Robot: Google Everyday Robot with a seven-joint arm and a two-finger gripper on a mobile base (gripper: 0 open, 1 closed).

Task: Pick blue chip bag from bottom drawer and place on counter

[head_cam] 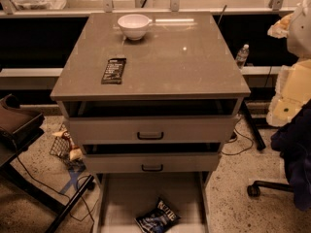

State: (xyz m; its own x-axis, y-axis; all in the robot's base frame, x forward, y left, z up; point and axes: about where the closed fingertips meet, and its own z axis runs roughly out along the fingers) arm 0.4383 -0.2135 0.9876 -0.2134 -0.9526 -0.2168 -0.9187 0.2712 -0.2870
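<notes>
Okay, blue chip bag (pixel 157 216) lies flat in bottom drawer (pixel 121 198), below the counter (pixel 184 62) front edge. Likely light, crinkly, slippery foil with crushable contents: pinch an edge seam. Gripper (pixel 282 29) seems parked right of the counter, well apart; open or closed, cannot tell. Count: one bag, one bowl (pixel 134 26), one bar wrapper (pixel 113 70), three drawers.

Pale grey bottom drawer (pixel 114 198) open from above; black-handled middle drawer (pixel 152 163) overhangs its rear. Glossy grey-brown counter (pixel 189 67): white bowl (pixel 134 25) rear, flat black wrapper (pixel 113 71) left, right side free. Gripper (pixel 280 27) beyond right edge.
</notes>
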